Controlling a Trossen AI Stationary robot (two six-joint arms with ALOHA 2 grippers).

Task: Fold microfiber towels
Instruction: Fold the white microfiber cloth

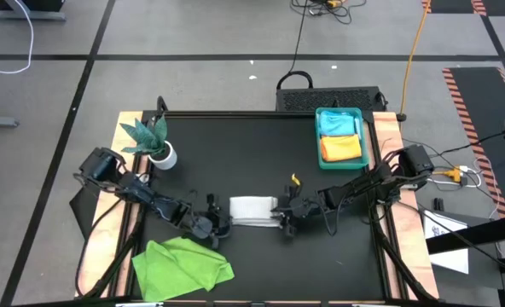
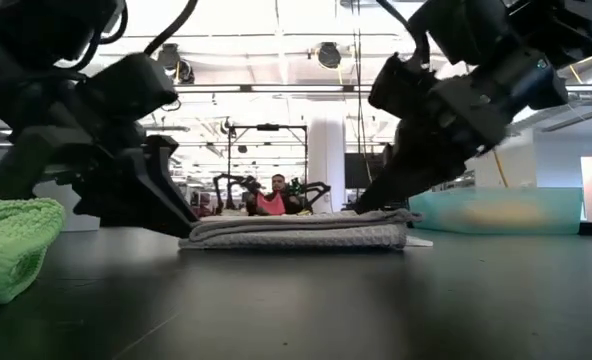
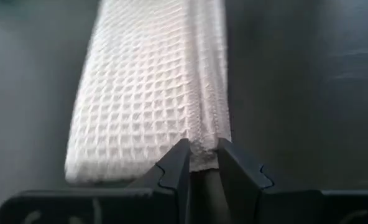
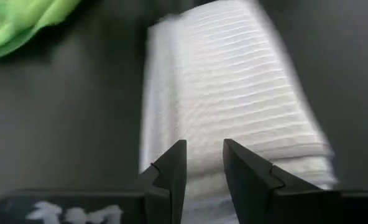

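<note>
A white-grey waffle-weave towel (image 1: 252,209) lies folded into a thick narrow stack at the middle of the black table. My left gripper (image 1: 224,225) comes in low at its left end and is shut on it. At the towel's right end, my right gripper (image 1: 281,215) slants down and is shut on the cloth too. A lime green towel (image 1: 182,266) lies crumpled at the near left, touched by nothing. A pale blue towel (image 1: 339,124) and an orange towel (image 1: 340,149) lie in the teal tray (image 1: 369,136). My left gripper pinches the towel's stacked edges (image 3: 202,144) between its two fingertips, at the left end of the near long side. The fingers slant down from the table's left and lie along the towel. The towel rests flat on the table. My right gripper has the towel's right end (image 4: 206,144) between its two fingers, slanting down from the table's right. Blur hides how many layers it holds. In the low view the top layer (image 2: 391,213) stands slightly raised there; the rest of the stack lies on the table.
A small plant in a white pot (image 1: 157,145) stands at the far left of the table. The teal tray stands at the far right. Bare black tabletop (image 1: 261,264) stretches along the near edge, right of the green towel.
</note>
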